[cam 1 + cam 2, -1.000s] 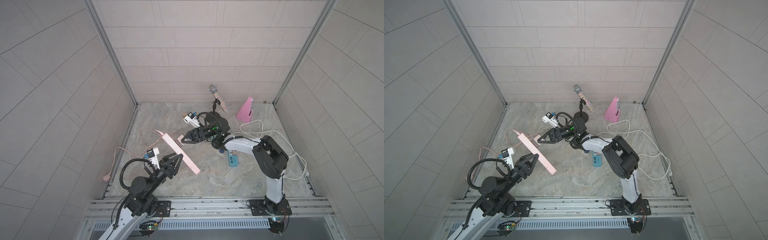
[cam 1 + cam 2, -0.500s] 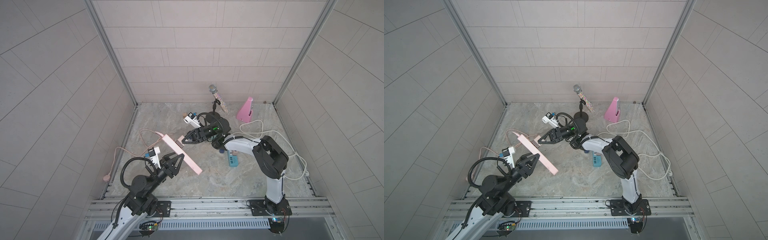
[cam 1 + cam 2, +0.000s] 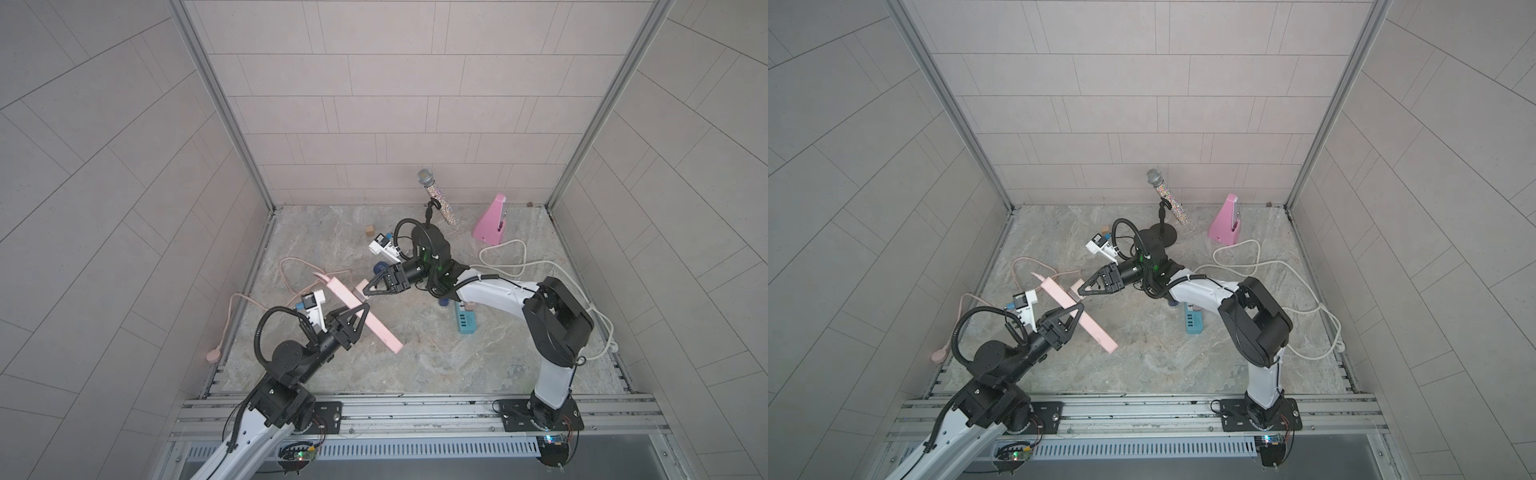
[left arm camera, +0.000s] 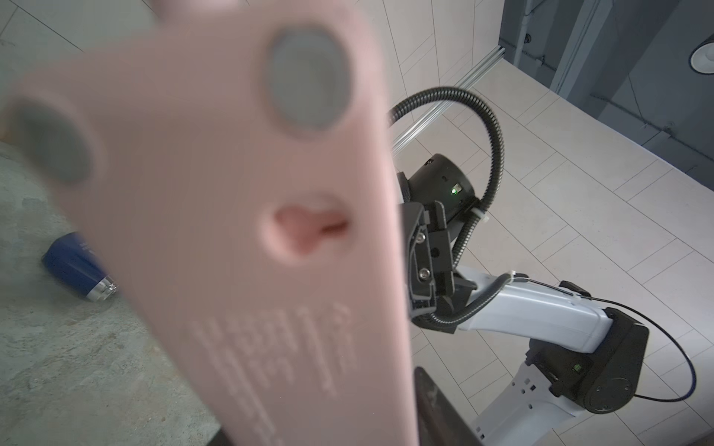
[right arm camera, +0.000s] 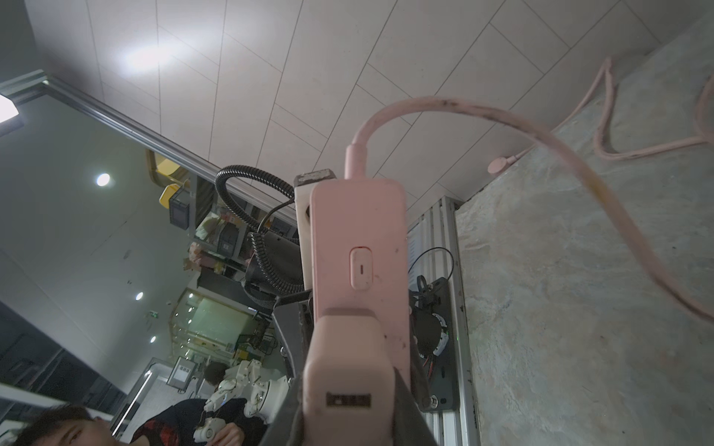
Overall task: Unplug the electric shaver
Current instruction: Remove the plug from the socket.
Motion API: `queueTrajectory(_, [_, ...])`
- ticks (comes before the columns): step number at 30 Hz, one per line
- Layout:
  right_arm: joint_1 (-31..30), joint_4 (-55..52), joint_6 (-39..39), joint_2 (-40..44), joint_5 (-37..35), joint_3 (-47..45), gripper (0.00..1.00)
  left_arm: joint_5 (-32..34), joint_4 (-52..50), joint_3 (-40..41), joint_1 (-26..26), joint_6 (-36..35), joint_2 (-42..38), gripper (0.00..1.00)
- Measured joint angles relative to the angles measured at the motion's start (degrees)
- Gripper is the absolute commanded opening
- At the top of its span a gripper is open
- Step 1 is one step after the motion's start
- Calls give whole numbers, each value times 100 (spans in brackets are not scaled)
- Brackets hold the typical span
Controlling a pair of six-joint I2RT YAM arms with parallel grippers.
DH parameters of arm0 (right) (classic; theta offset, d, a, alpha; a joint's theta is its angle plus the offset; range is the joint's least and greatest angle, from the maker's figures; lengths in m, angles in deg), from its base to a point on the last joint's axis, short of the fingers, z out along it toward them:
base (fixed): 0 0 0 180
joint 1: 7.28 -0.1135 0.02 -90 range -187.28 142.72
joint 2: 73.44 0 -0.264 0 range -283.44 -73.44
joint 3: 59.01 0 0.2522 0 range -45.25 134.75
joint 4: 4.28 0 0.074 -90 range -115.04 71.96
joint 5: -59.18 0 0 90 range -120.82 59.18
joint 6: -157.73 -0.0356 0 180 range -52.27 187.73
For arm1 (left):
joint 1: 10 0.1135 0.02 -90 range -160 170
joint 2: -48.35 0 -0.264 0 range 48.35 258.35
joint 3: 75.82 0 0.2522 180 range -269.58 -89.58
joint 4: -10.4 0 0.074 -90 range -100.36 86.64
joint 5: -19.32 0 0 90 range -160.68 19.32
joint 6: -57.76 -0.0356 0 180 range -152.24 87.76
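Pink plug (image 5: 347,363) on the pink power strip (image 3: 384,334) sits clamped between right gripper (image 3: 368,293) jaws; left gripper (image 3: 360,316) grips the strip mid-length.

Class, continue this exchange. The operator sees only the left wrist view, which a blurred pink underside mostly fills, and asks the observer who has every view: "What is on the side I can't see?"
Observer: A pink plug sits in the pink power strip, next to its switch.
Operator: Is anything holding that plug?
Observer: Yes, the right gripper is closed on it.
Operator: Where does the strip's lead go?
Observer: Its pink cable arcs out of the strip's end and runs down onto the floor, where it lies in loops.
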Motion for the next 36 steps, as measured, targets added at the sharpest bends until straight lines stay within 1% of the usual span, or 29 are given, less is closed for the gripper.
queueTrajectory(2, [-42,-977,780,170,-125,269,0,-37,127,0,0,39,9,44])
queueTrajectory(3, [-57,-1294,1021,247,-168,350,0,-63,203,0,0,50,11,43])
queueTrajectory(5, [-72,-1582,1292,350,-225,376,0,-98,286,0,0,63,13,40])
queueTrajectory(13, [-61,-1816,1685,369,-225,356,0,-212,249,20,-7,164,24,32])
queueTrajectory(16, [-61,-2002,2006,396,-284,358,0,-269,289,72,-4,203,33,29])
queueTrajectory(19, [-70,-2273,2457,579,-509,258,0,-361,389,118,-4,243,105,25])
queueTrajectory(22, [-76,-2448,2723,798,-728,166,0,-463,542,125,-4,243,181,17])
queueTrajectory(25, [-83,-2516,2837,885,-828,155,0,-511,684,127,-4,243,247,0])
queueTrajectory(30, [-28,-2345,2750,887,-804,33,0,-542,734,138,-4,245,319,0])
queueTrajectory(36, [57,-1753,2337,826,-573,-186,0,-564,734,160,-4,271,308,0])
